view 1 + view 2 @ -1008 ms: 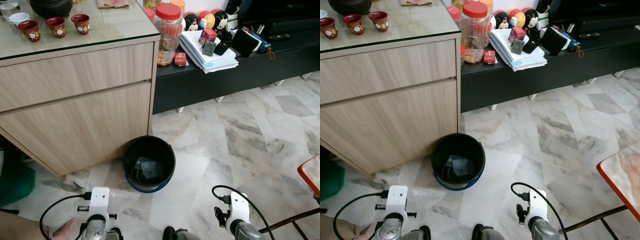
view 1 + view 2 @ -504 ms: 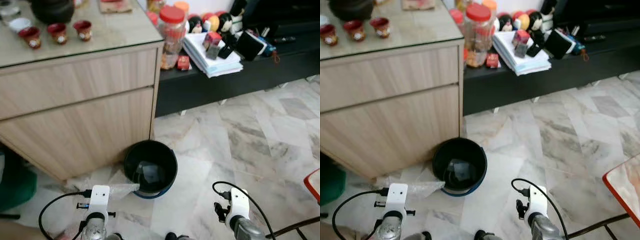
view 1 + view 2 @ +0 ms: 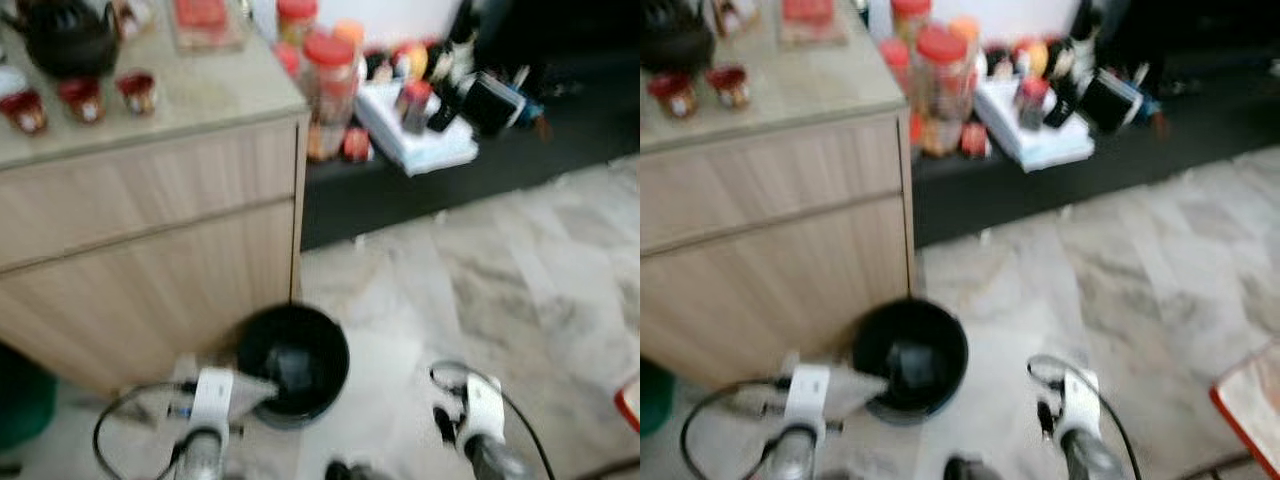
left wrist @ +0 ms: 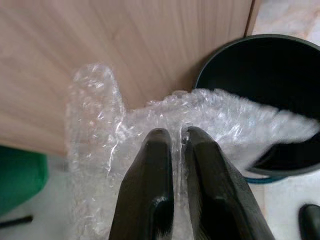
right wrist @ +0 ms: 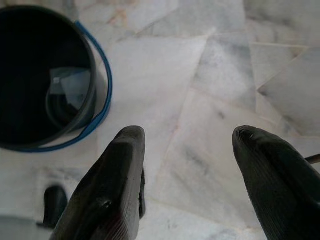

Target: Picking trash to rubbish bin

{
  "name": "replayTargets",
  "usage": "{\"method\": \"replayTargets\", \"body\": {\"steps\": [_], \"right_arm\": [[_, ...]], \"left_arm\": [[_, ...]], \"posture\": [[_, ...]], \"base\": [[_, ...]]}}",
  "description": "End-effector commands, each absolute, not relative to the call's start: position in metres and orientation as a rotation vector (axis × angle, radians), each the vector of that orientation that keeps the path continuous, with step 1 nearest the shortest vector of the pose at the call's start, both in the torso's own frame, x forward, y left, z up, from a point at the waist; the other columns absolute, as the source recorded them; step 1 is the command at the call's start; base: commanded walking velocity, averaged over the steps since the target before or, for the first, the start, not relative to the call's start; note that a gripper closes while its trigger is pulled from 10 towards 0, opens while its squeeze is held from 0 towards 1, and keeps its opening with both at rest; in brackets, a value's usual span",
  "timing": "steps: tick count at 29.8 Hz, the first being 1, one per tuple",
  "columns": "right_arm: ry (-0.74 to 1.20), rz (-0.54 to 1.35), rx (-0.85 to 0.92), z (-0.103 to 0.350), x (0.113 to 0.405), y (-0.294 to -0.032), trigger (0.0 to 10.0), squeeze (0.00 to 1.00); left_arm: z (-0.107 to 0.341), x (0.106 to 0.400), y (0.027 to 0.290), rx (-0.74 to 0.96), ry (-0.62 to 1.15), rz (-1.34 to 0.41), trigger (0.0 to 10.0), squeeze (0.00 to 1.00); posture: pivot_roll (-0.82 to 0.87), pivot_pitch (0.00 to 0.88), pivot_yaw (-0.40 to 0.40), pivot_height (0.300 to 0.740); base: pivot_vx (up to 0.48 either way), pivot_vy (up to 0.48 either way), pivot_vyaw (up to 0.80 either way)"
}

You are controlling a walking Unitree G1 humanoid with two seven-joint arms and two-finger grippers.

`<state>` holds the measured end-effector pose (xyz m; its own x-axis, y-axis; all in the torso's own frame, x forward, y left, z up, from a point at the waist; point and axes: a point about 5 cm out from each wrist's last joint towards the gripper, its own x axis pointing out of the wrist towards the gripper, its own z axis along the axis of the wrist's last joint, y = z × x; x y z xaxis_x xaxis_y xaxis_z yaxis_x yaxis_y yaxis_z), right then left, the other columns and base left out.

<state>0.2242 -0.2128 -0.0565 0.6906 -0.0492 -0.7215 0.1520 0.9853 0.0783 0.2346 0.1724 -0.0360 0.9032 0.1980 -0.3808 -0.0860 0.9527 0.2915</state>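
1. Left gripper [image 4: 172, 137] with fingers pressed together on a sheet of bubble wrap [image 4: 150, 120], pinching it near the middle fold.
2. Bubble wrap hanging crumpled in front of the wooden cabinet [image 4: 125, 45], with one end reaching over the rim of the black bin [image 4: 260, 65].
3. Black bin standing on the marble floor [image 5: 210, 90], just beside the lower corner of the cabinet, with a blue handle [image 5: 102, 95] lying around its rim and a pale flat piece [image 5: 70, 87] at its bottom.
4. Right gripper [image 5: 187, 140] low above the floor, beside the bin, fingers spread wide apart and holding nothing.
5. Head views blurred: red cups [image 3: 80, 98] and dark teapot [image 3: 62, 40] on the cabinet top, red-lidded jar [image 3: 330, 95] and stack of papers [image 3: 420, 135] on the low black shelf next to it.
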Motion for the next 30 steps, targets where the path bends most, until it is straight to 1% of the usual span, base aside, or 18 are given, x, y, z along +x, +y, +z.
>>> {"method": "replayTargets", "body": {"steps": [1,7,9,13,14,15,17,19,21,23,24,28,30], "right_arm": [[0.825,-0.117,0.155,-0.062,0.217,-0.21,10.0,0.0],[0.825,-0.105,0.145,-0.062,0.217,-0.207,10.0,0.0],[0.825,-0.112,0.141,-0.062,0.217,-0.208,10.0,0.0],[0.818,-0.111,0.122,-0.061,0.219,-0.208,10.0,0.0],[0.806,-0.114,0.118,-0.059,0.221,-0.21,10.0,0.0],[0.795,-0.114,0.121,-0.057,0.224,-0.21,10.0,0.0],[0.767,-0.102,0.122,-0.052,0.232,-0.21,10.0,0.0],[0.734,-0.066,0.108,-0.045,0.241,-0.209,10.0,0.0],[0.72,-0.043,0.114,-0.042,0.247,-0.208,10.0,0.0],[0.697,-0.007,0.14,-0.037,0.253,-0.205,10.0,0.0],[0.672,0.047,0.16,-0.031,0.261,-0.2,10.0,0.0],[0.61,0.141,0.204,-0.017,0.276,-0.193,10.0,0.0],[0.573,0.222,0.207,-0.009,0.285,-0.186,10.0,0.0]], "left_arm": [[-0.042,0.226,0.178,0.285,0.452,0.163,10.0,0.0],[-0.034,0.234,0.172,0.32,0.391,0.125,10.0,0.0],[-0.028,0.24,0.168,0.354,0.345,0.089,10.0,0.0],[-0.022,0.249,0.159,0.364,0.31,0.028,10.0,0.0],[-0.023,0.252,0.147,0.338,0.332,-0.079,10.0,0.0],[-0.024,0.253,0.139,0.298,0.358,-0.138,10.0,0.0],[-0.023,0.255,0.128,0.256,0.359,-0.215,10.0,0.0],[-0.022,0.257,0.123,0.237,0.361,-0.247,10.0,0.0],[-0.024,0.256,0.121,0.247,0.386,-0.266,10.0,0.0],[-0.027,0.254,0.119,0.223,0.416,-0.28,10.0,0.0],[-0.031,0.251,0.121,0.209,0.451,-0.277,10.0,0.0],[-0.036,0.248,0.129,0.155,0.504,-0.238,10.0,0.0],[-0.038,0.246,0.136,0.188,0.521,-0.219,10.0,0.0]], "posture": [[0.09,0.236,-0.122,0.74],[0.09,0.238,-0.12,0.74],[0.09,0.236,-0.12,0.74],[0.1,0.237,-0.12,0.74],[0.1,0.237,-0.119,0.74],[0.1,0.237,-0.118,0.74],[0.1,0.236,-0.116,0.74],[0.09,0.234,-0.113,0.74],[0.09,0.233,-0.113,0.74],[0.08,0.228,-0.113,0.74],[0.08,0.228,-0.113,0.74],[0.07,0.226,-0.117,0.74],[0.08,0.226,-0.122,0.74]], "base": [[0.315,0.0,-0.76],[0.319,0.0,0.0],[0.319,0.0,0.0],[0.317,0.0,0.0],[0.266,0.0,0.0],[0.0,0.0,0.0],[0.0,0.0,0.0],[0.0,0.0,0.0],[0.0,0.0,0.0],[0.0,0.0,0.0],[0.0,0.0,0.0],[0.0,0.0,0.0],[0.0,0.0,0.0]]}}
